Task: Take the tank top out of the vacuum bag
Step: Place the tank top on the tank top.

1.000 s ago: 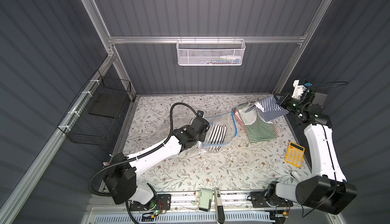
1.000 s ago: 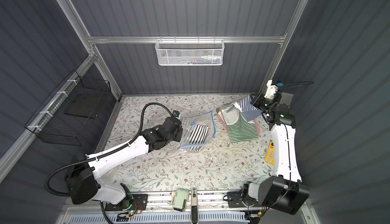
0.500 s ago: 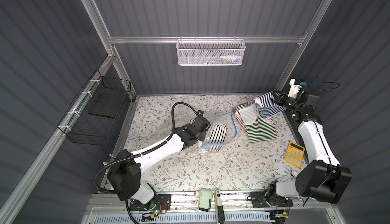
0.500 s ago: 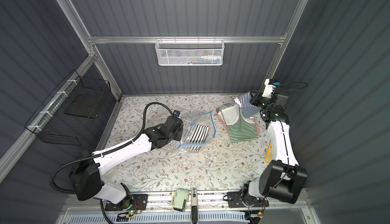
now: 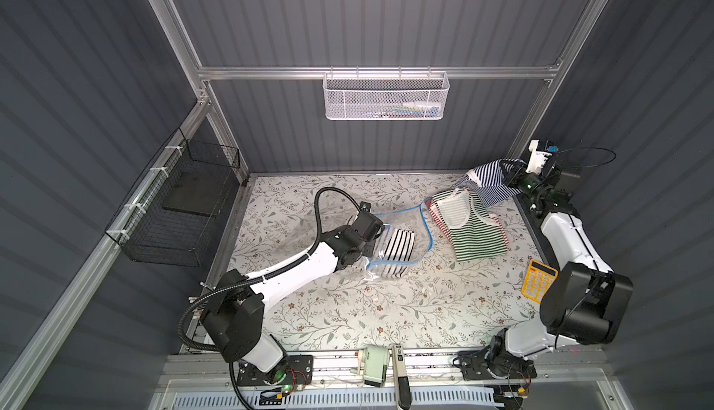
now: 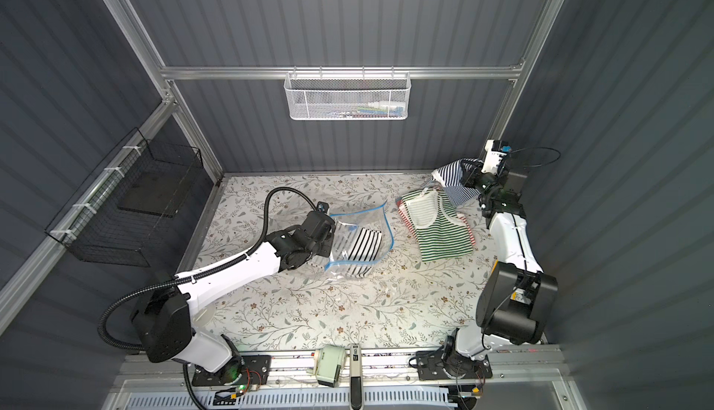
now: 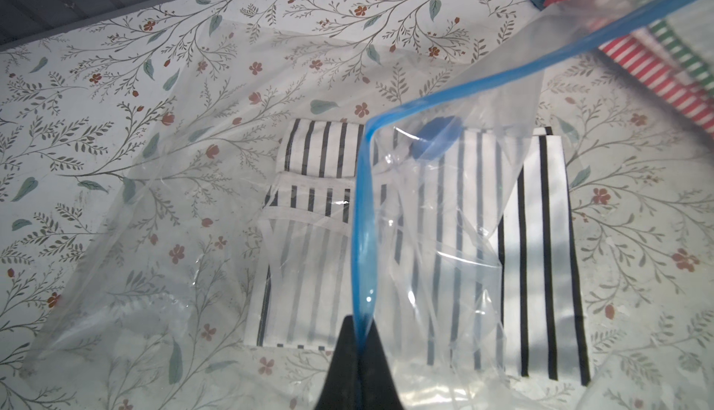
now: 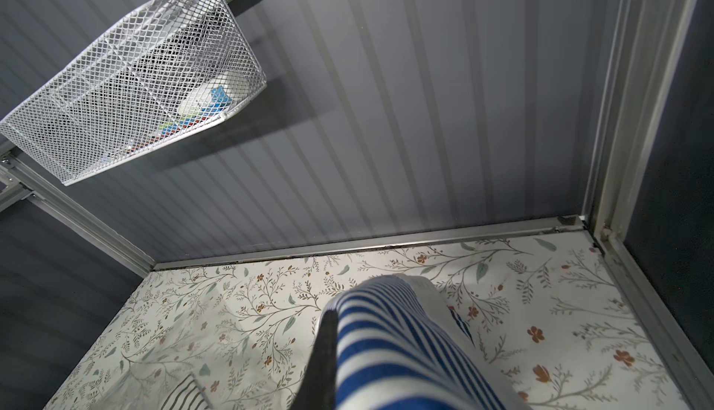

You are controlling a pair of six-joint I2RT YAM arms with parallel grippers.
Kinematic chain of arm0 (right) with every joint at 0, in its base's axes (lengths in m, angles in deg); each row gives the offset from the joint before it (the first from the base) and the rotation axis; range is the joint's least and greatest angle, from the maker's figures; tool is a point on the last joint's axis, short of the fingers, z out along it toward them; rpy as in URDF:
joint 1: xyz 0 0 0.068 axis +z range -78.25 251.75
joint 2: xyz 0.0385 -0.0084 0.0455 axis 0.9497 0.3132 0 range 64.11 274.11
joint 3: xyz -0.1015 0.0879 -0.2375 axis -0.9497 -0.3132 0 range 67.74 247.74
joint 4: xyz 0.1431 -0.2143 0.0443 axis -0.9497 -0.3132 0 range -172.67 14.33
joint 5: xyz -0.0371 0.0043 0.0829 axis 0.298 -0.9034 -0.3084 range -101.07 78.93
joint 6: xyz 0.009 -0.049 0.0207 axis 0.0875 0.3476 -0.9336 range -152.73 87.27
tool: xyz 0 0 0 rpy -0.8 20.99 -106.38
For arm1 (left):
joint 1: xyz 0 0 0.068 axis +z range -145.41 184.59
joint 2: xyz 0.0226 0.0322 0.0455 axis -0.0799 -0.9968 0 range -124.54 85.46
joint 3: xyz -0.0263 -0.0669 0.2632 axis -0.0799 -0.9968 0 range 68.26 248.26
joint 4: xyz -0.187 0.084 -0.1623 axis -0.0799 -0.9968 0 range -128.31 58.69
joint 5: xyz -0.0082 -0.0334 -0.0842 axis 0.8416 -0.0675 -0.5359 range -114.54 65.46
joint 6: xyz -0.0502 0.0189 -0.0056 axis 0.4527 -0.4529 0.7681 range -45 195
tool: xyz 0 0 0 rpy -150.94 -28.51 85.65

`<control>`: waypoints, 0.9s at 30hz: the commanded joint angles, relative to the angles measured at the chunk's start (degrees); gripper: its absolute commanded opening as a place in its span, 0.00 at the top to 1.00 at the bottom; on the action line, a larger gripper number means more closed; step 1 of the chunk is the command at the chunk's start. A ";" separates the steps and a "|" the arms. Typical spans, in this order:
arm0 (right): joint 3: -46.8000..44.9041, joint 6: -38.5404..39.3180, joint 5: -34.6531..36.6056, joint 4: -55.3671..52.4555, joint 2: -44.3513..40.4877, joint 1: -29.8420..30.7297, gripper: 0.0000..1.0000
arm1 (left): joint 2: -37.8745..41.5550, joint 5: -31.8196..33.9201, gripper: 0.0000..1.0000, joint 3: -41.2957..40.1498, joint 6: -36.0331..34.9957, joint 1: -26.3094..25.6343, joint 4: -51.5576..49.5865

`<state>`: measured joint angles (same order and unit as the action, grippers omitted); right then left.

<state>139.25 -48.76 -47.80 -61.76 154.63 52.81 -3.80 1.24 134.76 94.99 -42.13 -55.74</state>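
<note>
The clear vacuum bag point(image 5: 403, 222) point(image 6: 361, 217) lies mid-table, its mouth held up. My left gripper point(image 7: 360, 331) point(image 5: 375, 226) is shut on the bag's blue zip strip point(image 7: 361, 234), with the round blue valve cap point(image 7: 436, 137) just beyond. A folded black-and-white striped garment point(image 7: 483, 234) point(image 5: 398, 246) lies inside the bag. My right gripper point(image 8: 340, 323) point(image 5: 515, 172) point(image 6: 472, 176) is shut on a navy-and-white striped tank top point(image 8: 386, 346) point(image 5: 488, 180). It holds the top above the far right corner, outside the bag.
A green-striped tank top point(image 5: 473, 234) lies over a red-striped one point(image 5: 438, 217) to the right of the bag. A yellow calculator point(image 5: 539, 280) sits by the right arm's base. A white mesh basket point(image 5: 386, 95) hangs on the back wall. A black wire basket point(image 5: 177, 211) hangs on the left wall.
The right arm has folded back and its gripper has carried the navy-striped tank top toward the far right corner. The left gripper still holds the bag's zip strip, barely moved.
</note>
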 commanded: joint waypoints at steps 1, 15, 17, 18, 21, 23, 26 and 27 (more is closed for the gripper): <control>2.79 -1.26 -4.08 8.01 2.31 -0.41 1.00 | -1.35 0.73 1.00 1.70 0.02 0.71 -0.84; 7.10 -5.29 -8.15 15.00 8.69 -0.48 1.00 | -4.52 -0.47 1.00 3.15 0.94 1.78 -0.32; 6.50 -5.95 -8.70 15.86 9.03 -0.48 1.00 | -4.30 -0.38 1.00 2.79 1.03 1.74 -0.41; 5.54 -6.41 -8.79 16.82 8.95 -0.48 1.00 | -4.18 -0.37 1.00 2.53 1.02 1.73 -0.28; 2.03 -7.30 -8.65 19.13 7.99 -0.49 1.00 | -4.08 -0.46 1.00 2.06 1.18 1.81 -0.42; -0.12 -7.60 -8.36 19.74 7.09 -0.49 1.00 | -4.08 -0.69 1.00 2.12 1.13 1.82 -0.55; -3.09 -7.74 -8.58 20.06 5.87 -0.52 1.00 | -4.09 -0.95 1.00 2.43 0.93 1.81 -0.58; -4.12 -7.79 -8.66 20.34 5.31 -0.49 1.00 | -4.03 -1.07 1.00 2.61 0.91 1.81 -0.55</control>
<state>136.84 -55.73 -55.19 -45.19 162.39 52.59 -7.80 0.96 136.37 95.21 -40.71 -55.74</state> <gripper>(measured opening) 0.055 0.049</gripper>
